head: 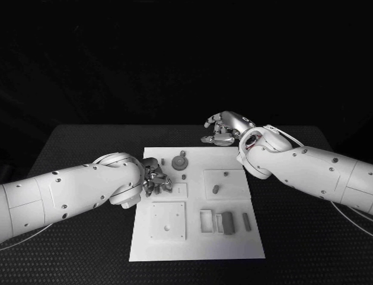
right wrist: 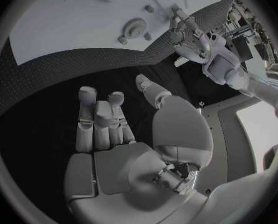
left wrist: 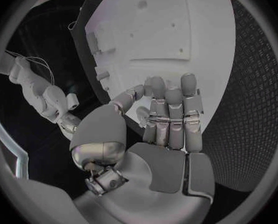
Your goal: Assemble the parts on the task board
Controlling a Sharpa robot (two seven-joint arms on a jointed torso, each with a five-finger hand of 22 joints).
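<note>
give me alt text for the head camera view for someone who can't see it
A white task board lies on a black table with small grey parts on it. The left hand hovers at the board's left edge, and the right hand is beyond its far edge.

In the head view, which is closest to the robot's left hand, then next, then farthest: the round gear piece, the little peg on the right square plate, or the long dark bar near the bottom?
From the left hand:
1. Round grey gear piece, just beside it, toward the board's far edge.
2. Small grey peg on the raised white square plate, right of middle.
3. Long dark grey bar, at the board's near right.
</note>
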